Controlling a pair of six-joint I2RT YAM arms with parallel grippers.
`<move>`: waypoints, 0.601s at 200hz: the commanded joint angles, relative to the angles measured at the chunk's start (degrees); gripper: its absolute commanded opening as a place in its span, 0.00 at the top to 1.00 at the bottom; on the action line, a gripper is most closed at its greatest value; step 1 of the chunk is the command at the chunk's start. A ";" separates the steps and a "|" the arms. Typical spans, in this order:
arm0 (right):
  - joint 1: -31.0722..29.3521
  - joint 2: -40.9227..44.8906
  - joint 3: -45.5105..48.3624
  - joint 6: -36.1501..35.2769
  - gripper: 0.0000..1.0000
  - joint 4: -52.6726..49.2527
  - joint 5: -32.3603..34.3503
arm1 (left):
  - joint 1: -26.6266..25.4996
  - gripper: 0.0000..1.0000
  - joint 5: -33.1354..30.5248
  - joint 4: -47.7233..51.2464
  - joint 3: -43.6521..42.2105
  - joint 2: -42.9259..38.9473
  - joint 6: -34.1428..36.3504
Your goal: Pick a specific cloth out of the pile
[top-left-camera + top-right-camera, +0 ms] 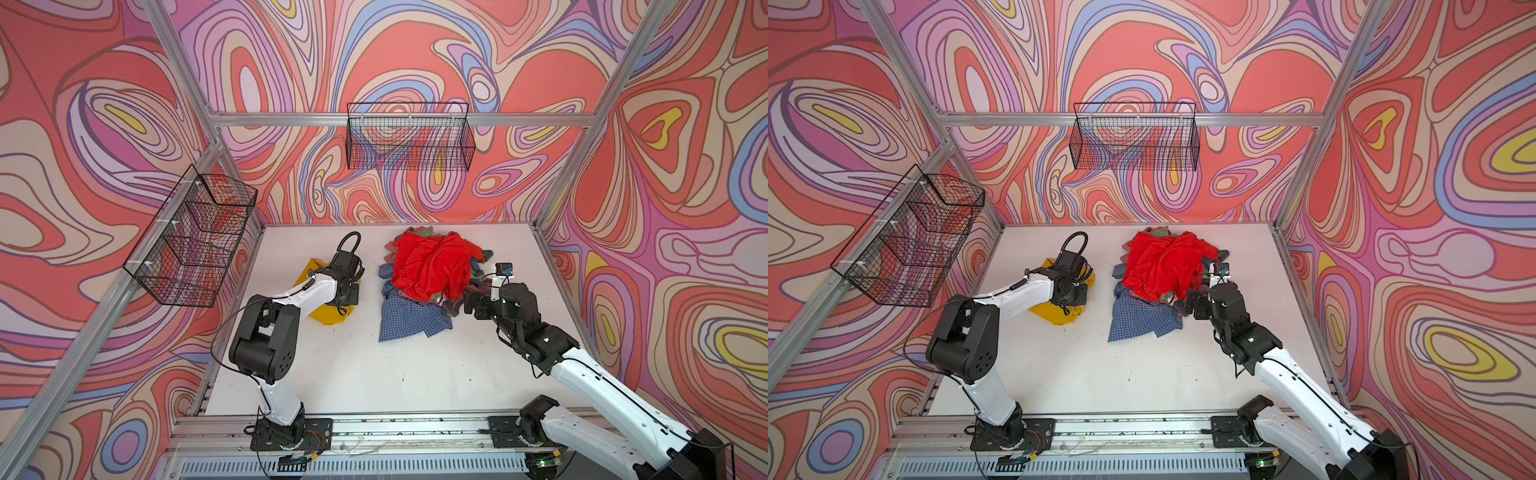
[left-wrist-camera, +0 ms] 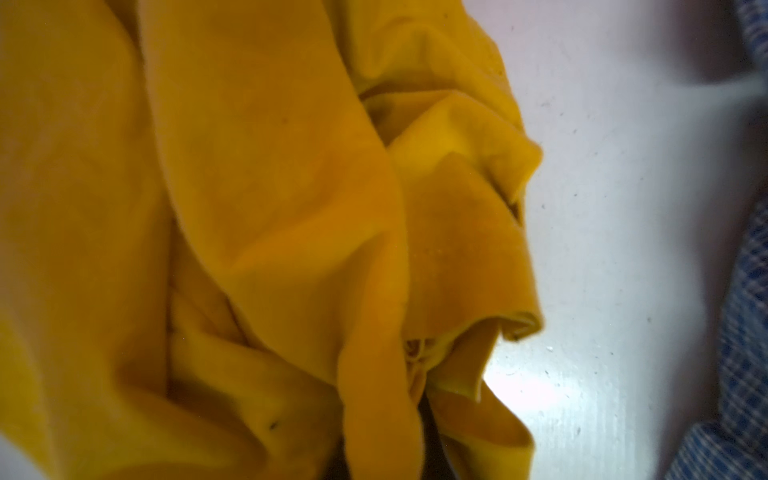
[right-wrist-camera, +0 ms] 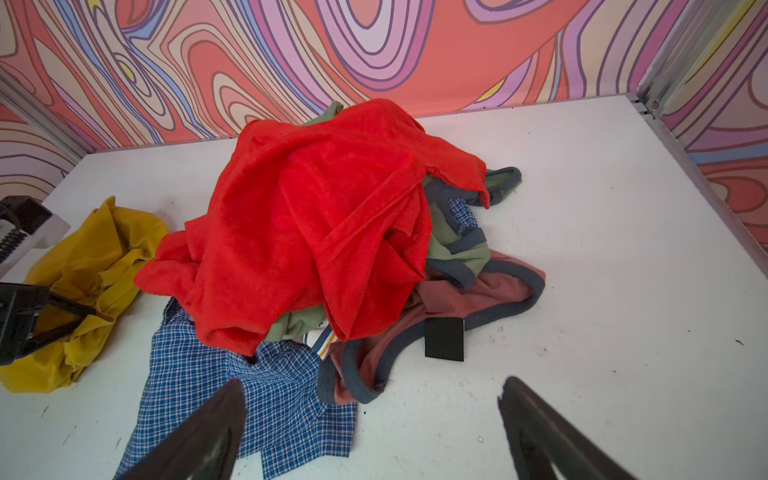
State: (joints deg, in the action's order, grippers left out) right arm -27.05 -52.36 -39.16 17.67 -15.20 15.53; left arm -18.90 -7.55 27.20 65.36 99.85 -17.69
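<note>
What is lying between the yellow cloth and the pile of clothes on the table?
Nothing: only a bare strip of the white table separates the yellow cloth from the pile, as both top views show.

Hiding left gripper [image 3: 89, 318] fingertips in folds of the cloth [image 3: 95, 266]; cropping its body at the view's edge. Blurring right gripper [image 3: 374, 386] fingers [image 3: 199, 436]. Burying lower layers of the pile [image 3: 457, 257] under red cloth [image 3: 311, 224].
</note>
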 commanded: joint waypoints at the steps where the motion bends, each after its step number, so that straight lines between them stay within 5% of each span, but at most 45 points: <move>1: 0.17 0.06 -1.43 0.61 0.02 -0.19 -0.28 | 1.43 1.00 -1.84 -1.78 -0.71 -5.42 1.63; 63: 0.24 -0.95 -1.94 1.13 0.02 0.70 -1.49 | 6.09 1.00 -3.05 -3.35 2.17 -10.00 2.78; 120: 0.22 -1.17 -1.76 1.49 0.02 0.91 -1.71 | 6.54 1.00 -13.85 -6.50 8.92 -7.62 8.07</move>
State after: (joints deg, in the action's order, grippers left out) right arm -27.07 -53.28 -39.48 18.68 -15.00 14.11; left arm -12.60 -14.81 25.23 70.32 91.20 -13.45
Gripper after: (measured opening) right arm 0.985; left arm 0.113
